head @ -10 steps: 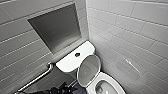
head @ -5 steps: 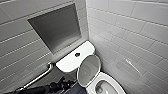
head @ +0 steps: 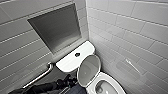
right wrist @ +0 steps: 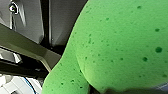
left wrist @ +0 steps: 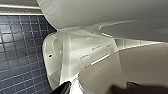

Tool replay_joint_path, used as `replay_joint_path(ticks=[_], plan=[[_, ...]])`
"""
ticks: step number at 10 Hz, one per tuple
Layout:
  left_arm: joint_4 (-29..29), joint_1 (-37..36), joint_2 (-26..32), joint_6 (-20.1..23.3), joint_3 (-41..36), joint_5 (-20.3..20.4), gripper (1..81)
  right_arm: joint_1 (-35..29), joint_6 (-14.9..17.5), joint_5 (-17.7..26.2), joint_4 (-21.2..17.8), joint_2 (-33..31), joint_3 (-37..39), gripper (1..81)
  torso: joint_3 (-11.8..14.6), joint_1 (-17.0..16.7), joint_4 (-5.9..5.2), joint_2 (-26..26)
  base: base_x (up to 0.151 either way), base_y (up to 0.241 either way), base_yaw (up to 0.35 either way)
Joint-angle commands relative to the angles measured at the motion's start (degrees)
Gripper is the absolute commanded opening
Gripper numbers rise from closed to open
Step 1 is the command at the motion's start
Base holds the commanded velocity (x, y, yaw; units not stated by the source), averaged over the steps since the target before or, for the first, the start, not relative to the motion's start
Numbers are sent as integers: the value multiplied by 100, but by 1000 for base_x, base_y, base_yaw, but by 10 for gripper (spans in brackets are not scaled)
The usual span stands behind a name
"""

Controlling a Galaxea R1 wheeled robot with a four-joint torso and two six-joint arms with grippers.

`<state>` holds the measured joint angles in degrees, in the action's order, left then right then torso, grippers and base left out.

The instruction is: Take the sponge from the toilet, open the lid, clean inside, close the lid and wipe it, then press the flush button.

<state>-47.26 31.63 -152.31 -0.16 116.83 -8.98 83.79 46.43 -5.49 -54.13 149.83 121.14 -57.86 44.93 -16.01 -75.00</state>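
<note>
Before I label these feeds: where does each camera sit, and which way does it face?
Head: high up, looking down on the toilet with the lid raised; a dark arm at the bottom edge.
Left wrist: low beside the toilet, facing its base and dark floor tiles.
Right wrist: close against the sponge.
Shared: the toilet, in head and left wrist.

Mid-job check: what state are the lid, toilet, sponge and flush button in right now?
lid: raised, standing up by the tank.
toilet: bowl uncovered.
sponge: held close at the right wrist, squeezed into a crease.
flush button: on the tank top, nothing touching it.
</note>
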Motion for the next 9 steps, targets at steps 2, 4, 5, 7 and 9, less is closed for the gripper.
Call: replay_joint_path(ticks=[2,4,5,7,9], plan=[[-28,-435,-107,42,-380,-613,811,-50,6,618,-10,58,58,10,0,0,0,0,0,0,0],[-2,-258,-55,69,-809,-684,811,-137,6,619,-10,93,101,10,0,0,0,0,0,0,0],[120,-197,-11,69,-977,-684,811,-173,6,619,-1,102,94,10,0,0,0,0,0,0,0],[584,188,235,69,-987,-824,811,-261,-117,628,7,102,215,10,0,0,0,0,0,0,0],[1428,1031,586,77,-865,-833,811,-279,-117,707,42,268,636,10,0,0,0,0,0,0,0]])
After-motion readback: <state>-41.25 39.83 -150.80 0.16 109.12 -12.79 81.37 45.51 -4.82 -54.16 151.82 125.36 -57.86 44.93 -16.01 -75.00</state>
